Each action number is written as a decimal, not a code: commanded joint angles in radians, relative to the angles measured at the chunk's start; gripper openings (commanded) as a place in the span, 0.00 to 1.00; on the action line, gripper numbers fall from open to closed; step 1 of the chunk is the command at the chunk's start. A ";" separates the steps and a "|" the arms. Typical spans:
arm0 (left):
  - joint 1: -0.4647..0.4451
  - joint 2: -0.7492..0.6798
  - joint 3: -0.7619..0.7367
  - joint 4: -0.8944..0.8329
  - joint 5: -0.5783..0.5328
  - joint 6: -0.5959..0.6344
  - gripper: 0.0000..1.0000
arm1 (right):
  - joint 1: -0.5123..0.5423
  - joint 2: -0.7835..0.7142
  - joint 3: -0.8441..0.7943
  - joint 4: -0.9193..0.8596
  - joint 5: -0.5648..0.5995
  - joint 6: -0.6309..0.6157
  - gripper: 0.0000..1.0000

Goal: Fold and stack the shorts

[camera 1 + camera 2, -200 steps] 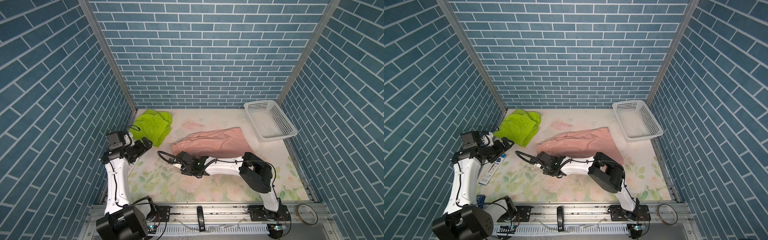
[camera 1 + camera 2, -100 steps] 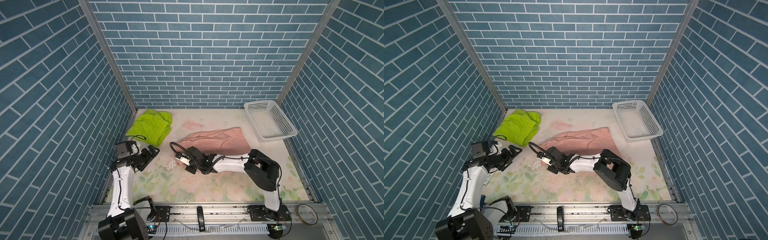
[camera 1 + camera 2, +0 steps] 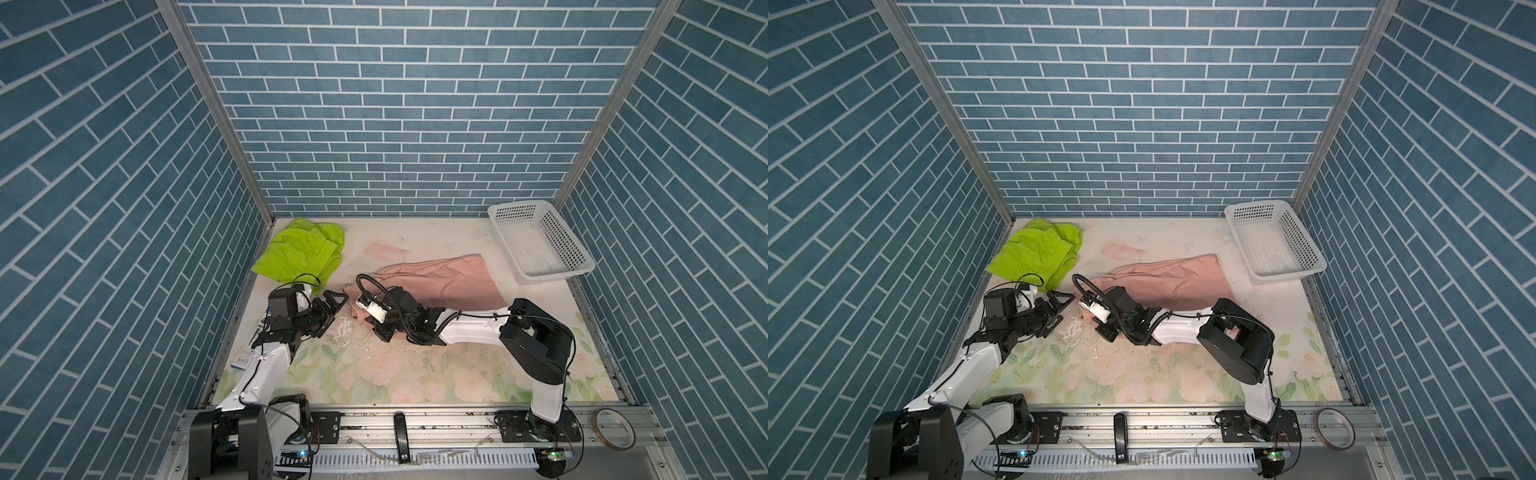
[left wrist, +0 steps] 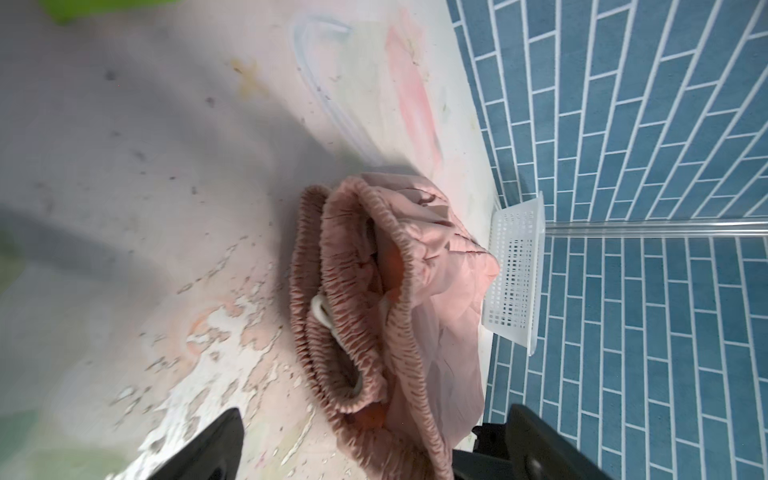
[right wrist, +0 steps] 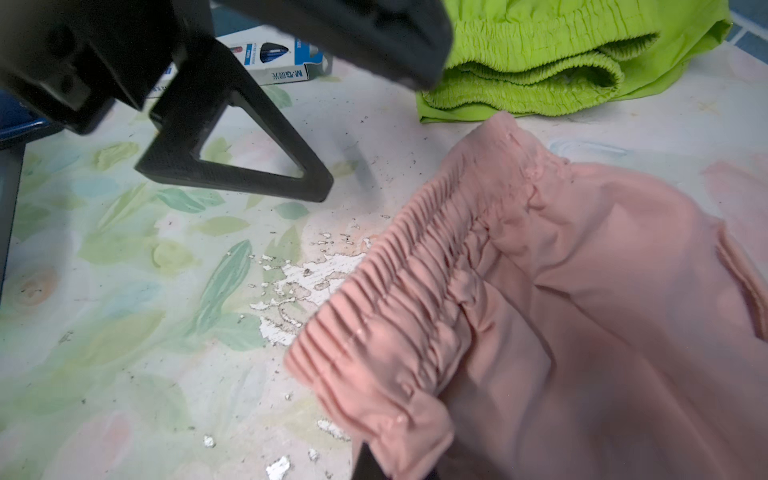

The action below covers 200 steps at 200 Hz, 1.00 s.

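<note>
The salmon pink shorts (image 3: pixel 451 277) (image 3: pixel 1177 277) lie mid-table with the gathered waistband (image 5: pixel 419 291) toward the left. My right gripper (image 5: pixel 395 469) (image 3: pixel 362 318) is shut on the near end of that waistband. My left gripper (image 4: pixel 374 453) (image 3: pixel 336 301) is open and level with the waistband's (image 4: pixel 353 332) edge, its fingers (image 5: pixel 232 166) a short way from the cloth. A white drawstring (image 4: pixel 322 311) shows in the folds. The lime green shorts (image 3: pixel 303 249) (image 3: pixel 1038 249) (image 5: pixel 561 62) lie bunched at the back left.
A white perforated basket (image 3: pixel 557 276) (image 3: pixel 1289 274) (image 4: pixel 515 291) stands at the back right. A small pen box (image 5: pixel 274 62) lies by the left wall under my left arm. A tape roll (image 3: pixel 613 428) sits on the front rail. The floral table cover is flaking (image 5: pixel 299 282) beside the waistband.
My right gripper has shut on the pink waistband and lifted it slightly. My left arm has swung right, bringing its open gripper close to the waistband.
</note>
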 commanded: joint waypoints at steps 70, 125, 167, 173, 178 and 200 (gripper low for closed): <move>-0.130 0.206 0.008 0.189 -0.034 -0.060 1.00 | 0.003 -0.046 -0.020 0.097 -0.006 0.016 0.00; -0.172 0.288 0.023 0.235 -0.059 -0.052 1.00 | 0.004 -0.054 -0.031 0.111 -0.014 0.007 0.00; -0.201 0.357 0.042 0.364 -0.075 -0.046 0.88 | 0.011 -0.076 -0.048 0.128 -0.074 0.013 0.00; -0.204 0.366 0.046 0.369 -0.072 -0.044 0.83 | 0.012 -0.079 -0.049 0.132 -0.071 0.013 0.00; -0.206 0.375 0.048 0.375 -0.069 -0.044 0.79 | 0.013 -0.081 -0.051 0.133 -0.071 0.013 0.00; -0.207 0.391 0.045 0.386 -0.059 -0.034 0.53 | 0.018 -0.087 -0.051 0.135 -0.069 0.012 0.00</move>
